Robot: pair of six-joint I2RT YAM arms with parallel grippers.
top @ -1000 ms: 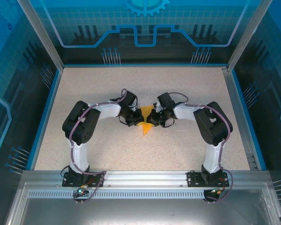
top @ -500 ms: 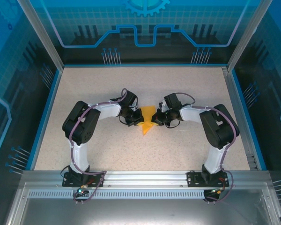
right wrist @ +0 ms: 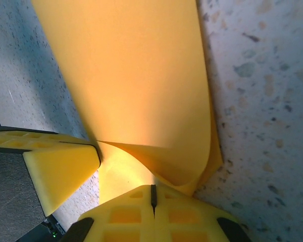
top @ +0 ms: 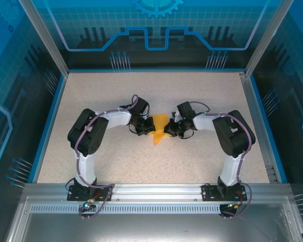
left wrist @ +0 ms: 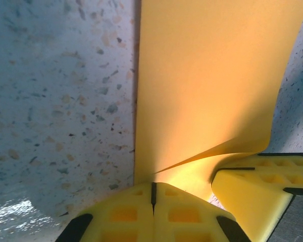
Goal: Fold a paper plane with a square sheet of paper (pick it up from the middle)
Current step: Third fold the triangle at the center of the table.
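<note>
A metal rail [top: 156, 190] runs along the near edge of a speckled beige table [top: 202, 91] and carries both arm bases. Both arms bend inward toward the table's middle. There the left gripper [top: 148, 127] and right gripper [top: 167, 130] face each other, close together, crowding the orange sheet of paper [top: 158, 124] from either side. Each gripper's yellow pads [left wrist: 121, 214] are pressed together with their tips against the paper. Whether any paper is caught between them cannot be told. The paper lies at the table's middle, partly folded into a wedge whose point faces the table's near edge. One layer lifts off the table in a smooth curl between the grippers. Blue patterned walls [top: 156, 30] rise past the table's far edge.
</note>
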